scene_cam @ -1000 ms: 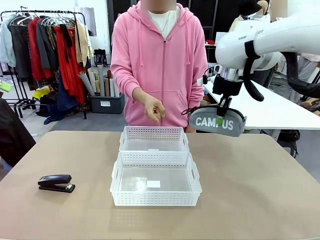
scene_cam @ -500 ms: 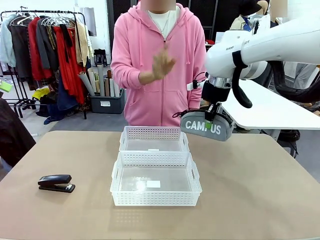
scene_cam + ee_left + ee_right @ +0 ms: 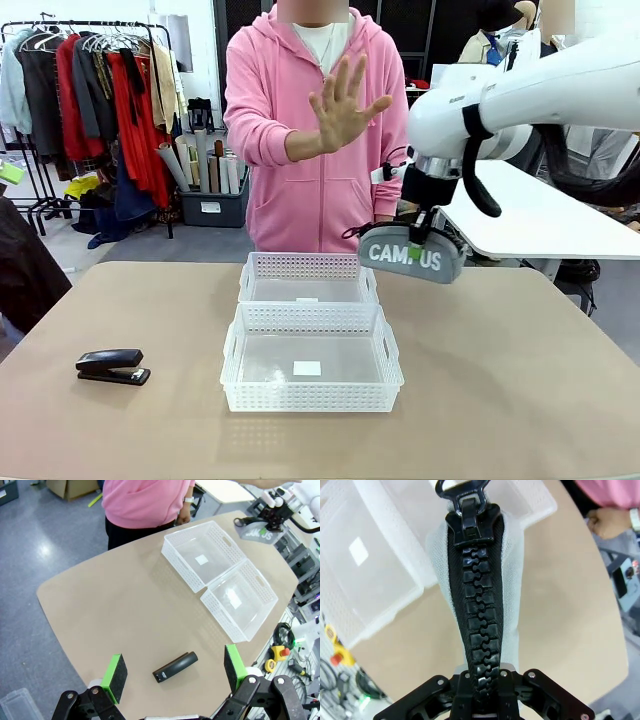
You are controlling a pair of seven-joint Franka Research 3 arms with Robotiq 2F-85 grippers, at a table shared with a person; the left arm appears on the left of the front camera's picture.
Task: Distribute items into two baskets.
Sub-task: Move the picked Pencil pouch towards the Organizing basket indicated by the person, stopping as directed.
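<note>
My right fingers point(image 3: 426, 224) clamp the pouch point(image 3: 412, 256) by its zip edge, long axis across the desk point(image 3: 500, 380), by the far basket's point(image 3: 305, 266) right corner; left fingers point(image 3: 116, 676) gape high above the stapler point(image 3: 175, 666).

Bright, even indoor light; soft shadows; wrist views bend at edges.

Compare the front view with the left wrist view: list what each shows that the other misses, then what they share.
Front view adds: the clothes rack behind the person. Left wrist view adds: the open left gripper, its green pads framing the black stapler, and a yellow box with a red button. Both: the stapler, near basket, far basket, the person, and the grey CAMPUS pouch held in the shut right gripper.
</note>
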